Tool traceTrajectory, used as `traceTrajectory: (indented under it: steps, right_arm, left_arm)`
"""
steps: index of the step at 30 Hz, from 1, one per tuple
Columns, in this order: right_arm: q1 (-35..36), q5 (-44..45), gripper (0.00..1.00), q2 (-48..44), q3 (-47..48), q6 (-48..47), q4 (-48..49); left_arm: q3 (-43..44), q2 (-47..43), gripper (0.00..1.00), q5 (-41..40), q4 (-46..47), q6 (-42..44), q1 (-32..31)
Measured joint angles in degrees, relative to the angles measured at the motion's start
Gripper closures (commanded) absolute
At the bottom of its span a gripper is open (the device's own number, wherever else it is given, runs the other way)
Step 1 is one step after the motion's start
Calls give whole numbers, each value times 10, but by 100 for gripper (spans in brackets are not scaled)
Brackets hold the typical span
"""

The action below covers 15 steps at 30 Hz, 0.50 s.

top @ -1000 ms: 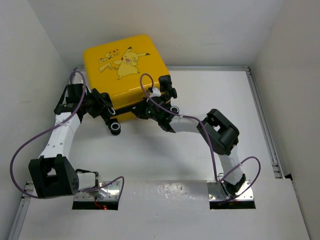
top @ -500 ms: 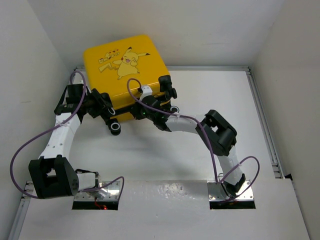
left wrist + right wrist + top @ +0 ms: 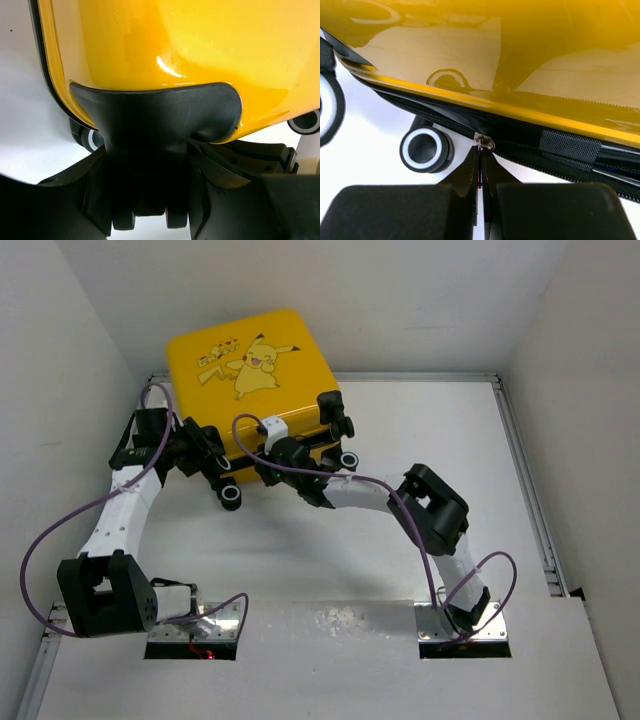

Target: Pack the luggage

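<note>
The yellow luggage (image 3: 250,370) lies closed at the far left of the table, cartoon print facing up. My left gripper (image 3: 205,455) is at its near left corner. In the left wrist view its fingers (image 3: 95,200) clamp the black wheel housing (image 3: 155,120) under the yellow shell (image 3: 175,45). My right gripper (image 3: 265,465) is at the front edge. In the right wrist view it (image 3: 480,155) is shut on the pull tab of the metal zipper slider (image 3: 484,141), on the black zipper track (image 3: 570,150) below the shell (image 3: 470,40).
Black caster wheels with white rims stick out along the luggage's front edge (image 3: 231,498) (image 3: 349,459) (image 3: 426,149). White walls close in on the left and the back. A metal rail (image 3: 530,490) runs along the table's right side.
My right gripper has slid left along the luggage's front edge, and its jaws have stayed shut. The left arm and the luggage have stayed still.
</note>
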Motion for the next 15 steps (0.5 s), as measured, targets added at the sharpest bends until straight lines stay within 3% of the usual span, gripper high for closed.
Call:
traceTrajectory:
  steps: [6, 12, 15]
  right_arm:
    - [-30, 2, 100, -25, -54, -11, 16]
    - [-146, -44, 100, -124, -167, -29, 14]
    - [-172, -45, 100, -149, -202, -47, 17]
  left_arm:
    - [0, 0, 100, 2, -8, 1, 18]
    - [2, 0, 100, 29, -13, 0, 33]
    - [2, 2, 100, 32, -21, 2, 31]
